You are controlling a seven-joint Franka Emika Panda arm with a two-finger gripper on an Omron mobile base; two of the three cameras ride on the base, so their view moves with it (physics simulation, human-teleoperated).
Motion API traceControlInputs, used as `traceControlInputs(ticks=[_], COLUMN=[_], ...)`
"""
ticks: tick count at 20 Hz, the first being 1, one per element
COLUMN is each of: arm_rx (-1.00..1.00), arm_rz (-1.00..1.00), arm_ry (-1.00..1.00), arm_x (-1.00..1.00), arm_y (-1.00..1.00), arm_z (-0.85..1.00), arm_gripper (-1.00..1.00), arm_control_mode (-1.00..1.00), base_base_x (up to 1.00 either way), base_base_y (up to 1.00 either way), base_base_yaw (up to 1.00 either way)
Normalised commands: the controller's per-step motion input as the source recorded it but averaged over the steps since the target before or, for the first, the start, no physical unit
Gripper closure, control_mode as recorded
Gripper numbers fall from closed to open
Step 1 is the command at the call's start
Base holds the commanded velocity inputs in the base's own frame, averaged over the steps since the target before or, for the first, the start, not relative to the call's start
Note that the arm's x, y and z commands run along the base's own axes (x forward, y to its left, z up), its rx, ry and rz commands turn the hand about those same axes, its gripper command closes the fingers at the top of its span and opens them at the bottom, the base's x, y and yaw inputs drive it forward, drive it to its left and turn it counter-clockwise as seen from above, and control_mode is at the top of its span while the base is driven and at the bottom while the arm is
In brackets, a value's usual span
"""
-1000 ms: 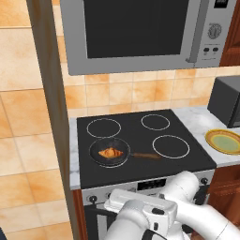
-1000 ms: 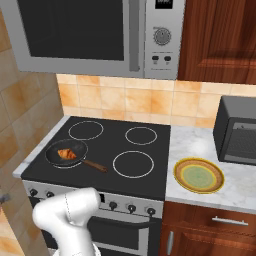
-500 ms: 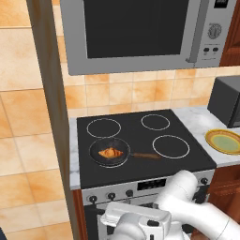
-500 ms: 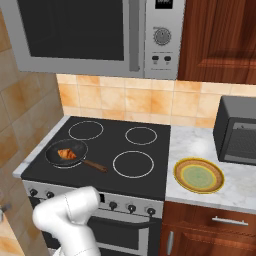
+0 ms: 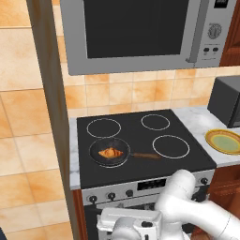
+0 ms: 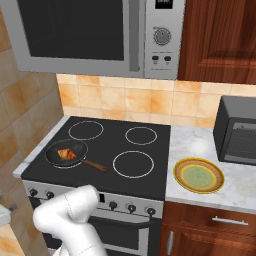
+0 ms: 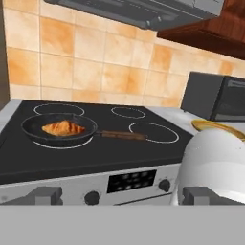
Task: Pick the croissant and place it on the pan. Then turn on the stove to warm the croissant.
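Observation:
The golden-orange croissant (image 5: pixel 111 153) (image 6: pixel 66 154) (image 7: pixel 62 128) lies inside the dark pan (image 5: pixel 96 158) (image 6: pixel 54 159) (image 7: pixel 33 130) on the front left burner of the stove (image 5: pixel 140 140) (image 6: pixel 125 152) (image 7: pixel 95 153). The pan's brown handle (image 7: pixel 122 135) points right. My gripper (image 7: pixel 123 196) hangs low in front of the stove's silver front panel, below the cooktop's level. It is open, its fingertips (image 7: pixel 45 195) wide apart with nothing between them. Small black knobs (image 7: pixel 91 197) (image 5: pixel 111 196) (image 6: pixel 114 204) sit along the panel just ahead of it.
A yellow-green rimmed plate (image 5: pixel 225 141) (image 6: pixel 198 175) rests on the marble counter (image 6: pixel 235 187) right of the stove. Behind it stands a black box appliance (image 6: pixel 239 131). The grey microwave (image 5: pixel 136 33) hangs above. A tiled wall and a wooden post (image 5: pixel 51 108) close off the left.
My hand has sunk lower in front of the stove's front. The croissant and the pan have stayed where they were.

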Motion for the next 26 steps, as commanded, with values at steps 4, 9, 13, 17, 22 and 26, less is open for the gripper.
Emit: traceControlInputs(ticks=[4,9,13,17,22,26], arm_rx=[0.01,0.0,0.0,0.0,0.0,0.0], arm_rz=[0.0,0.0,0.0,0.01,0.0,0.02], arm_ry=[-0.02,-0.03,-0.01,0.0,0.0,0.0], arm_x=[0.4,0.18,0.01,0.1,0.15,0.22], arm_y=[0.01,0.16,0.38,0.39,0.16,0.12], arm_z=[-0.14,-0.27,-0.41,-0.39,-0.25,-0.25], arm_gripper=[-1.0,-1.0,-1.0,-1.0,-1.0,-1.0], arm_control_mode=[-1.0,-1.0,-1.0,-1.0,-1.0,-1.0], base_base_x=[0.0,0.0,0.0,0.0,0.0,0.0], base_base_y=[0.0,0.0,0.0,0.0,0.0,0.0], base_base_yaw=[0.0,0.0,0.0,0.0,0.0,0.0])
